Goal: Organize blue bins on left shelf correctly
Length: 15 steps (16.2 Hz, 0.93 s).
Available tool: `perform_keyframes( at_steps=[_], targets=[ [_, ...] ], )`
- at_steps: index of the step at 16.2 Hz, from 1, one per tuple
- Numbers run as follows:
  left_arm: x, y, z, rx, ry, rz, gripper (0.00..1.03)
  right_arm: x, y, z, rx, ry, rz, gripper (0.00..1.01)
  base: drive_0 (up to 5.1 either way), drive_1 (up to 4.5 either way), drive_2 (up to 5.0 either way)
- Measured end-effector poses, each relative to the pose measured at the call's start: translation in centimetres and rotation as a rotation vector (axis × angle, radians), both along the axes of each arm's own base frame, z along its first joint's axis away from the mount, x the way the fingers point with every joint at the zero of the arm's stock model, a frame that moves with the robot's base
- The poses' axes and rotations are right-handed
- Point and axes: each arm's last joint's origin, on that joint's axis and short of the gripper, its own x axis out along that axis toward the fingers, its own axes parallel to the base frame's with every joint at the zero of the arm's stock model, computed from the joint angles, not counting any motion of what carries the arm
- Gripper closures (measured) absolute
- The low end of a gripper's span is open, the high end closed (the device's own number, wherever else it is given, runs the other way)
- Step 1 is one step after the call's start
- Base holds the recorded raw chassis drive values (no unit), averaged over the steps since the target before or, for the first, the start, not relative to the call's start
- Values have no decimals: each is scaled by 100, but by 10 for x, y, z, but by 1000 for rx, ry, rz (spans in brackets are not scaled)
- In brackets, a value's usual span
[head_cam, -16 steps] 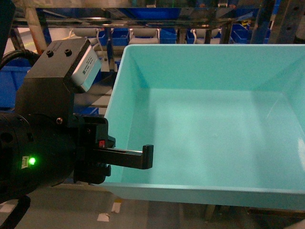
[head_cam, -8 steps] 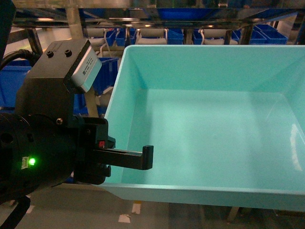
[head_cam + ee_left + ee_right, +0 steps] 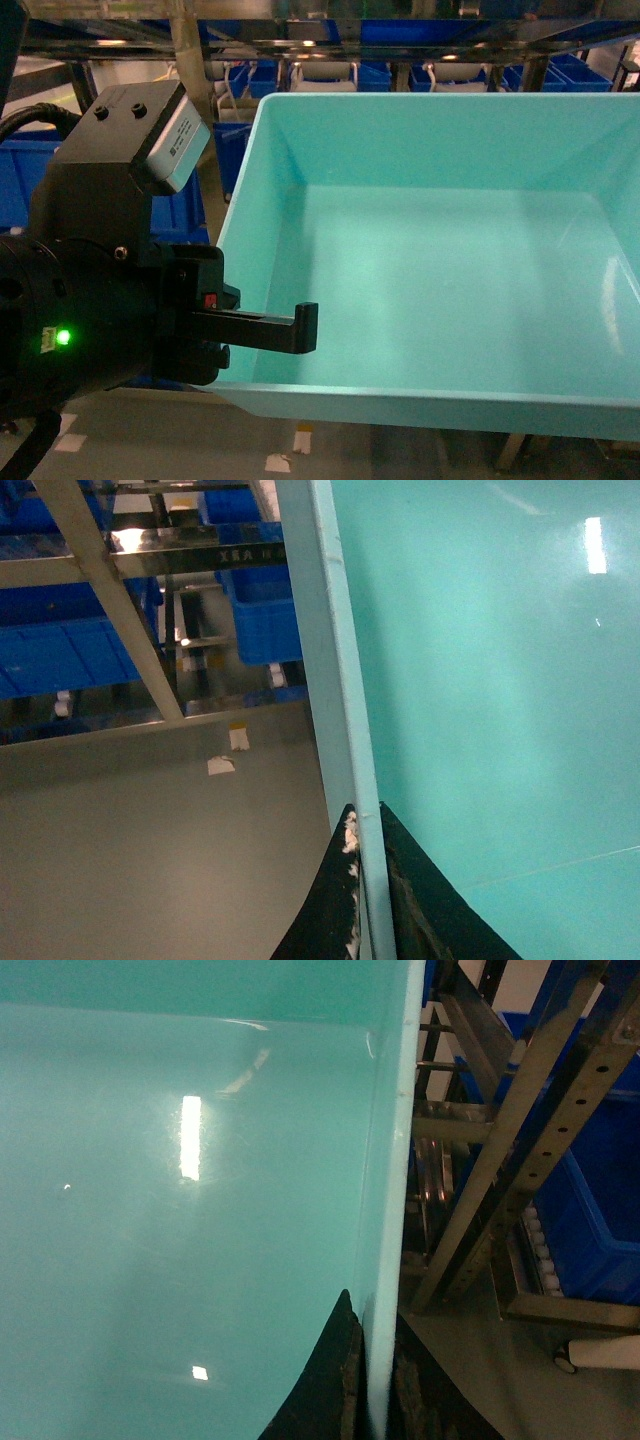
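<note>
A large light turquoise bin point(image 3: 450, 270) fills the head view, held off the floor with its inside bare. My left gripper point(image 3: 262, 330) is shut on the bin's left wall. In the left wrist view its black fingers pinch the rim point(image 3: 366, 825) from both sides. My right gripper point(image 3: 372, 1330) is shut on the opposite wall of the bin point(image 3: 180, 1210) and lies outside the head view. Behind the bin stands the stainless-steel shelf point(image 3: 190, 120) with its slanted posts.
Dark blue bins point(image 3: 30, 180) sit in the rack behind and to the left. A slanted steel post point(image 3: 110, 600) and more dark blue bins point(image 3: 60, 650) lie left of the held bin. Perforated posts point(image 3: 520, 1140), white rollers point(image 3: 535, 1240) and a dark blue bin point(image 3: 600, 1210) lie to its right. Grey floor with tape marks point(image 3: 300, 440) is below.
The shelf and dark blue bins behind have slid to the right in the head view. The turquoise bin and both grips hold the same place in the frame.
</note>
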Motion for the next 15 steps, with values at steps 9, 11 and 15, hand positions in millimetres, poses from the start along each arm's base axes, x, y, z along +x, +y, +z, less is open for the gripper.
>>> perform_keyframes(
  at_steps=[9,11,15],
  targets=[
    [0,0,0,-1,-2,0,101,0,0,0,0,-2,0,99,-23,411,-456],
    [0,0,0,2,4,0,101,0,0,0,0,4,0,99,-23,411,-456],
    [0,0,0,2,3,0,101,0,0,-1,-1,4,-1,99,-23,411,-456]
  ],
)
